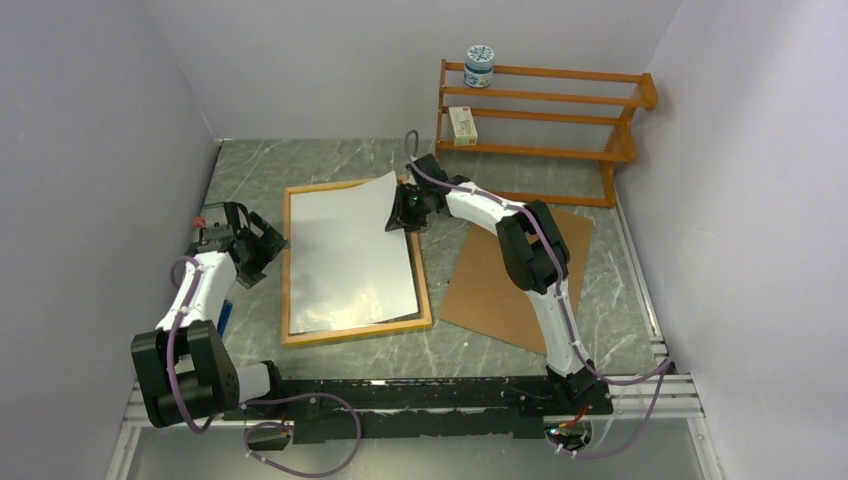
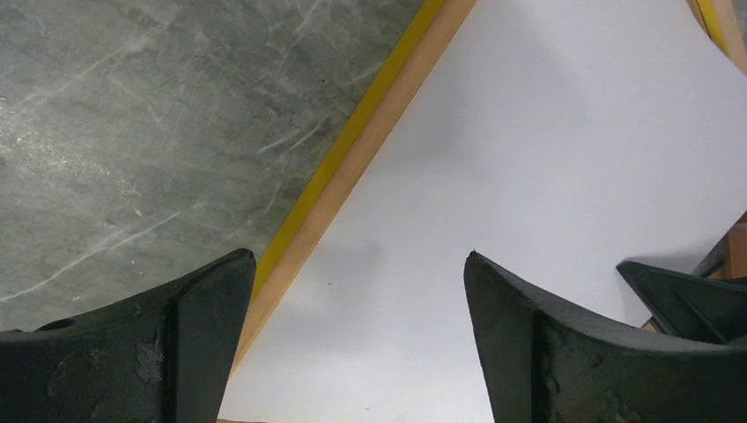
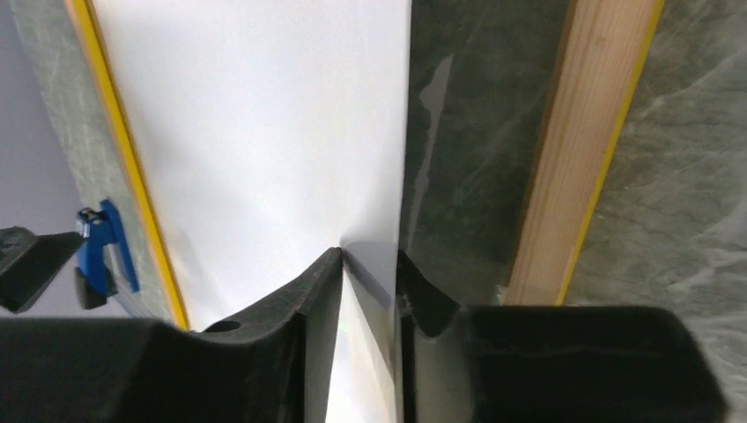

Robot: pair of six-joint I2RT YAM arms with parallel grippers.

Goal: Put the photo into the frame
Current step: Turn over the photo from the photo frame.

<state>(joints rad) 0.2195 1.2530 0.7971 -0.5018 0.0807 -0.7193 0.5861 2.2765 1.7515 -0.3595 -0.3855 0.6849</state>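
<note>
We're seeing photo (image 1: pixel 350 255) lying white-side-up in frame (image 1: pixel 357 332), left of desk (image 1: pixel 300 170) centre, far right corner riding high. Right hand (image 1: pixel 405 212) narrow around it, grip unclear. Left hand (image 1: pixel 262 248) hanging wide, empty. Seating pending.

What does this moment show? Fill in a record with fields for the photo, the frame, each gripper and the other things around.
photo: white side up, lying inside the frame, far right corner curled up
frame: flat on the table, wooden back up
right gripper: at the raised corner, jaws slightly apart, paper between them
left gripper: open, empty, at the frame's left rail
others: brown board lies right of the frame; wooden rack at the back, jar on top
</note>
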